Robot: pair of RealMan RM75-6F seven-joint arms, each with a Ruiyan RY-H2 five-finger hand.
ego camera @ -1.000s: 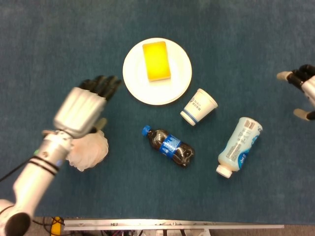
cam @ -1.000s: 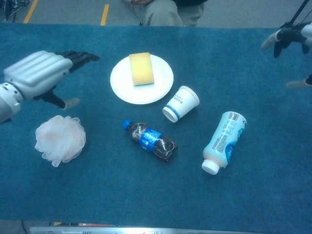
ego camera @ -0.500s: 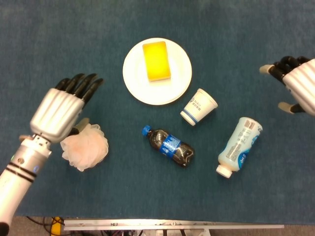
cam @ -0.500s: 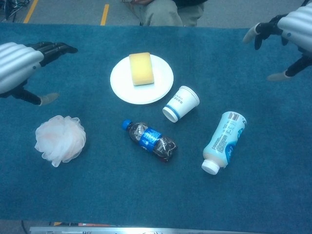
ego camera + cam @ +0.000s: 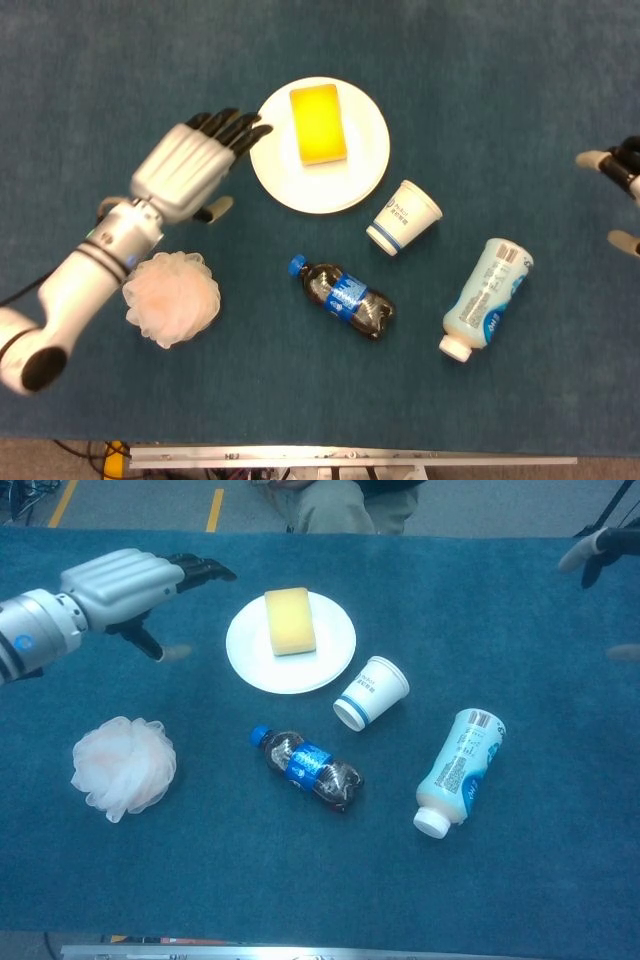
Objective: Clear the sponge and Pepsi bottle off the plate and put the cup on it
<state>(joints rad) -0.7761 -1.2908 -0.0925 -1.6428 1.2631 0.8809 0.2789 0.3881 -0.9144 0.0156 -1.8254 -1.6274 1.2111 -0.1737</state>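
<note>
Head view, left to right: the left hand (image 5: 187,172) hovers at centre left with fingers spread and nothing in them, their tips just short of the white plate (image 5: 371,170) at upper centre. On the plate lies the yellow sponge (image 5: 318,123), likely soft and light, best taken across its long sides. At lower centre the Pepsi bottle (image 5: 345,297) already lies on the cloth, off the plate; it looks smooth and prone to roll. Just right of the plate the paper cup (image 5: 402,217) lies tipped over, thin-walled and easily crushed, so a gentle hold around its middle suits it. At the far right edge the right hand (image 5: 622,190) shows only partly, but it is plainly open, not clenched. A blue cloth-covered table (image 5: 520,90) fills the frame.
</note>
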